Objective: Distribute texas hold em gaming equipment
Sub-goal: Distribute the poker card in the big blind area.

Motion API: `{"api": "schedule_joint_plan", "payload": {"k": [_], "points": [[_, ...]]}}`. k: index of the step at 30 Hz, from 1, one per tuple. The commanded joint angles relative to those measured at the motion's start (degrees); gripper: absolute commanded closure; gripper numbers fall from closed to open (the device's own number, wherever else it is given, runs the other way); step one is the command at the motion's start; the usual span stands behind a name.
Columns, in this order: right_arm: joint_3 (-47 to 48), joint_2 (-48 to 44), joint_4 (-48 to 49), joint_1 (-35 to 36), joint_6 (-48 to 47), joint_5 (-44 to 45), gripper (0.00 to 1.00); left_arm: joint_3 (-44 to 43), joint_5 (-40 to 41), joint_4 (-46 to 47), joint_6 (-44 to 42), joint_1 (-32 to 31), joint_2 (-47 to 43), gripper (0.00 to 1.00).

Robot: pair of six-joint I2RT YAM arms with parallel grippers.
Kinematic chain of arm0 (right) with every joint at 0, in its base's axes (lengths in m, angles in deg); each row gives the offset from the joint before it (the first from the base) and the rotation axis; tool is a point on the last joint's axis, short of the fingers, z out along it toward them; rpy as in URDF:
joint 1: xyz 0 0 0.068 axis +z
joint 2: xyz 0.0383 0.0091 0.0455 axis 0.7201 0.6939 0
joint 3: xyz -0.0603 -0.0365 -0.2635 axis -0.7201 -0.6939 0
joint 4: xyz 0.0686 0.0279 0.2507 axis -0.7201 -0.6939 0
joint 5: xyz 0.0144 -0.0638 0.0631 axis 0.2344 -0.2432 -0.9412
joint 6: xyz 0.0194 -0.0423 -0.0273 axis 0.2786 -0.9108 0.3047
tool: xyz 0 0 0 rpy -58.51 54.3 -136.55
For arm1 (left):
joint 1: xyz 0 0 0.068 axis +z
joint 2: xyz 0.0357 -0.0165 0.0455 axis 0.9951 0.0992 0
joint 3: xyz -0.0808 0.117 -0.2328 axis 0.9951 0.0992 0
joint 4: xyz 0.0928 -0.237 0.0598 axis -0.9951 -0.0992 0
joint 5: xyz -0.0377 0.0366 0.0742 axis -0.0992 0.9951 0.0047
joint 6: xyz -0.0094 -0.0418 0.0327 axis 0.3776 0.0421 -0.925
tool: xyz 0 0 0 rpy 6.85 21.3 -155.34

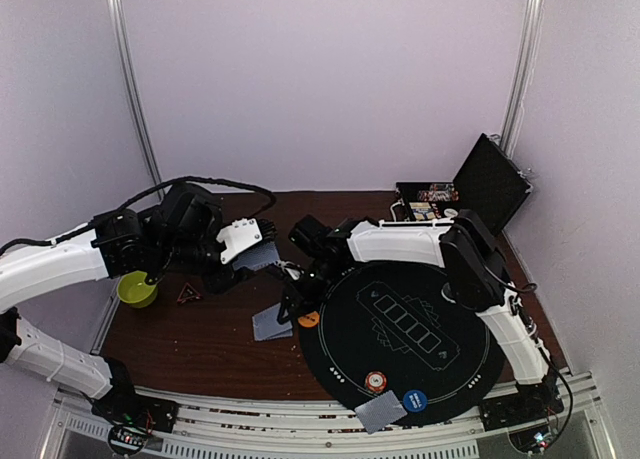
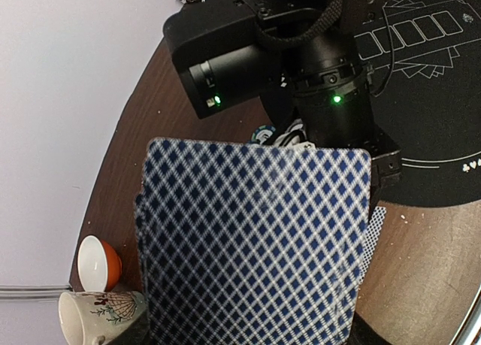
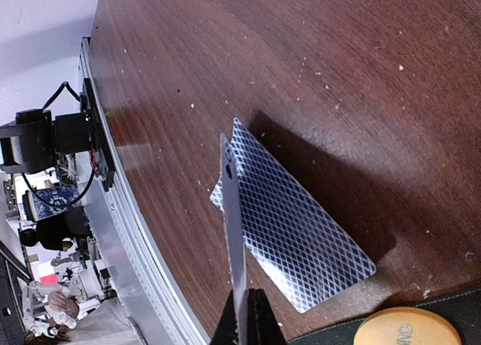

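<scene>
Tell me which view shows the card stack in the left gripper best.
Left wrist: the card stack fills the frame, its blue diamond backs sharp. The top external view shows it only as a small grey patch at the left gripper. The right wrist view misses it.

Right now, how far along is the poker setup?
Done: cards, a striped chip and a blue disc lie at the near edge of the mat. In hand: right gripper pinches one card over a dealt card beside an orange disc; left gripper holds the deck. Left: likely the remaining places.
</scene>
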Motion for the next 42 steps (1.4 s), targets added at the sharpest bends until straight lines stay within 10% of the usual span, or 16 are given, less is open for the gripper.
{"api": "schedule_joint_plan", "payload": {"k": [1, 18, 42], "points": [[1.7, 1.5, 2.4, 0.0, 2.8, -1.5, 1.00, -0.2, 0.5, 2.6, -0.2, 0.1, -0.4, 0.39], [-4.2, -4.2, 3.3, -0.5, 7.6, 7.6, 0.86, 0.6, 1.0, 2.7, -0.2, 0.1, -1.5, 0.39], [-41.3, -21.6, 60.9, 3.8, 46.8, 15.7, 1.00, 1.7, 1.2, 3.7, -0.5, 0.0, -2.4, 0.39]]}}
